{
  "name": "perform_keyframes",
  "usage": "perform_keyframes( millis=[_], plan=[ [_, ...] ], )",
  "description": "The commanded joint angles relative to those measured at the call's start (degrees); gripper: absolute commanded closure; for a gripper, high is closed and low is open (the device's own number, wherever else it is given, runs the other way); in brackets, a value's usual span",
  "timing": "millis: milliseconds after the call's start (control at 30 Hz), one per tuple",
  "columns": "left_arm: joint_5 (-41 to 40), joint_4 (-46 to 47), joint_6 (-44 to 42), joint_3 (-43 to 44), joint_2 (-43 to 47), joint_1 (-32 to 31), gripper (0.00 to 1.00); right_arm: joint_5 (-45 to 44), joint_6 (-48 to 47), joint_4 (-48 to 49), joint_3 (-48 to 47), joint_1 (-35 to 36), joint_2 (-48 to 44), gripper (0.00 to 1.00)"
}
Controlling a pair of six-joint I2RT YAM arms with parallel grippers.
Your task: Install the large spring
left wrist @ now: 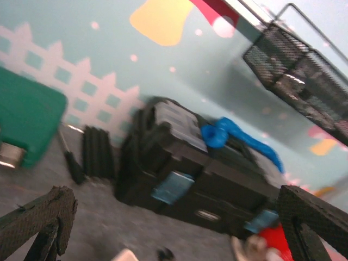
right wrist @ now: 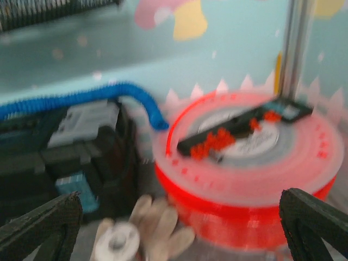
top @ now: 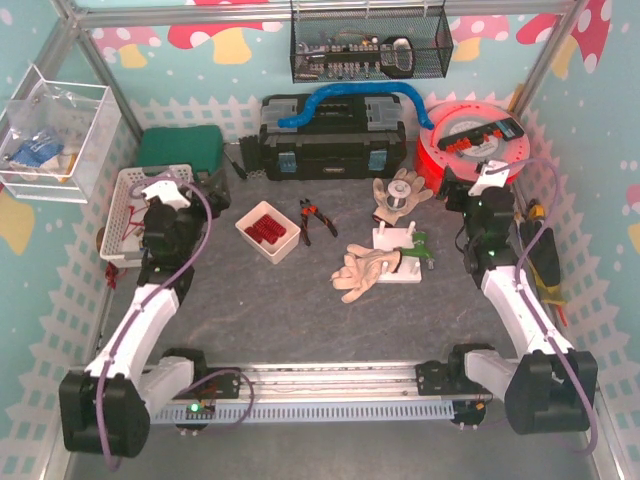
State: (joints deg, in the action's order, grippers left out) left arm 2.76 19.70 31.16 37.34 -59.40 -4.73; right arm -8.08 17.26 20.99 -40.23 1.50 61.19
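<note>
Several red springs (top: 265, 226) lie in a small white tray (top: 284, 245) left of the table's middle; I cannot tell which one is the large spring. A white fixture (top: 398, 262) with upright pegs stands right of the middle, partly under a glove. My left gripper (top: 212, 188) hovers open left of the tray, well apart from it. In the left wrist view its fingers (left wrist: 43, 217) frame the black toolbox (left wrist: 206, 179), with nothing between them. My right gripper (top: 455, 192) is open near the red reel (right wrist: 250, 179), also with nothing between its fingers.
A black toolbox (top: 332, 140) with a blue hose (top: 350, 98) stands at the back. Pliers (top: 315, 220) lie beside the tray. Work gloves (top: 370, 268) and a wire spool (top: 400, 190) are near the fixture. A white basket (top: 130, 190) and a green case (top: 180, 148) sit at the left.
</note>
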Motion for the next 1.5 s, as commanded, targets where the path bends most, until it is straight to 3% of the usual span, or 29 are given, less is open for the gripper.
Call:
perform_keyframes(
  millis=[0, 100, 200, 500, 633, 867, 1100, 1467],
  plan=[
    [14.0, -2.2, 10.9, -5.2, 6.2, 1.4, 0.0, 7.1, 7.0, -14.1, 1.5, -0.4, -0.2, 0.01],
    [21.9, -1.8, 11.4, -5.0, 5.8, 1.3, 0.01, 13.4, 7.1, -14.2, 1.4, -0.5, 0.7, 0.01],
    [24.5, -1.2, 10.6, -4.8, 3.5, -3.1, 0.01, 17.7, 4.8, -15.5, 0.5, -0.5, 2.9, 0.05],
    [4.3, 0.0, -3.9, -1.1, -5.8, -35.1, 0.01, 20.1, 2.0, -15.1, 1.4, -0.2, 11.5, 0.26],
    [-1.9, -0.9, -8.5, 3.1, -11.8, -43.3, 0.01, 19.5, 1.3, -15.9, 1.0, 0.0, 14.4, 0.36],
    [-7.7, 0.5, -7.6, -0.4, -13.8, -44.8, 0.01, 20.2, -0.3, -19.8, -1.4, 0.7, 19.4, 0.44],
    [-14.3, 6.1, -10.2, -6.8, -10.6, -44.7, 0.0, 18.1, -2.0, -24.7, -4.6, 2.8, 24.5, 0.41],
    [-7.8, 10.1, -11.7, -8.6, -11.7, -44.3, 0.0, 11.7, -2.3, -29.6, -7.9, 4.3, 30.9, 0.37]
  ],
)
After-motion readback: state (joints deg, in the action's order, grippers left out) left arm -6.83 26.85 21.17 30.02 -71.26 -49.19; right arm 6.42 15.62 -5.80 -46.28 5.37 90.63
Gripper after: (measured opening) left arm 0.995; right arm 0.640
